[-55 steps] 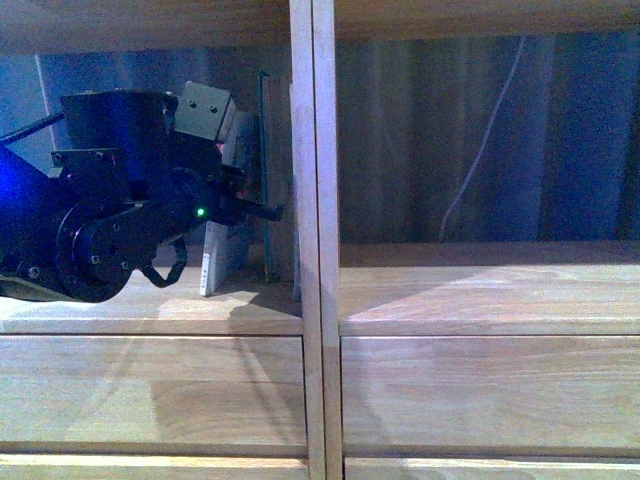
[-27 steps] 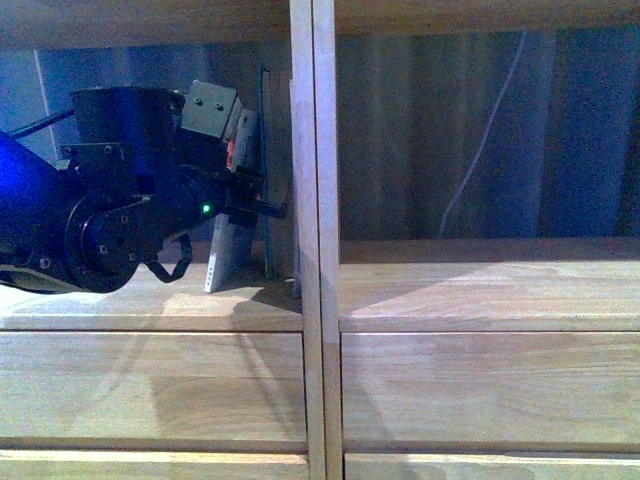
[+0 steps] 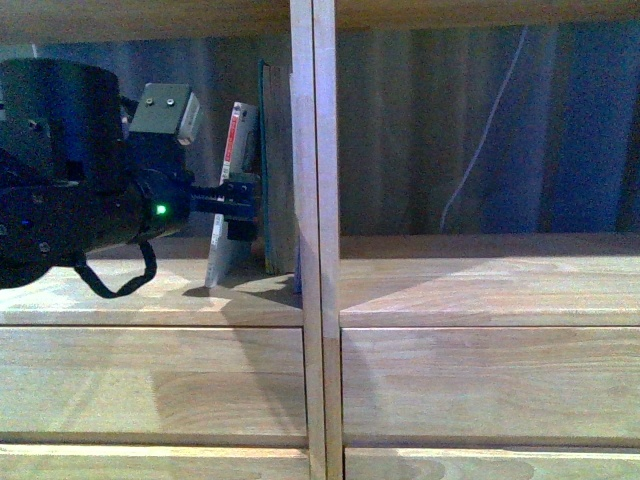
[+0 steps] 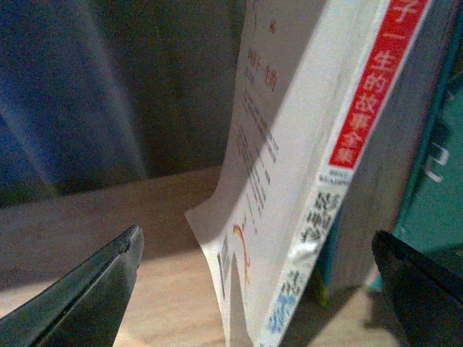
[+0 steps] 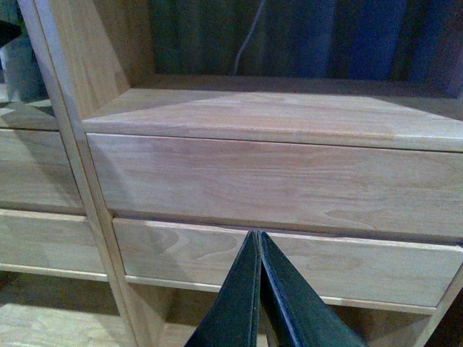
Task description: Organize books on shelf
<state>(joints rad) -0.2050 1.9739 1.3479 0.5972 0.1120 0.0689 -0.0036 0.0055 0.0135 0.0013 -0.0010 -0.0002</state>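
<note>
Front view: left gripper open astride the leaning paperback, which rests against the teal book at 9 o'clock of the shelf upright. Recommend pushing it upright gently; right gripper closed, idle.

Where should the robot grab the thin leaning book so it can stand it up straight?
Probably by its upper spine edge. The thin book leans with its top against the teal book and its foot kicked out to the left, so the front edge is free. The open left gripper could come straight in from the shelf's open front, one finger on each cover.
</note>
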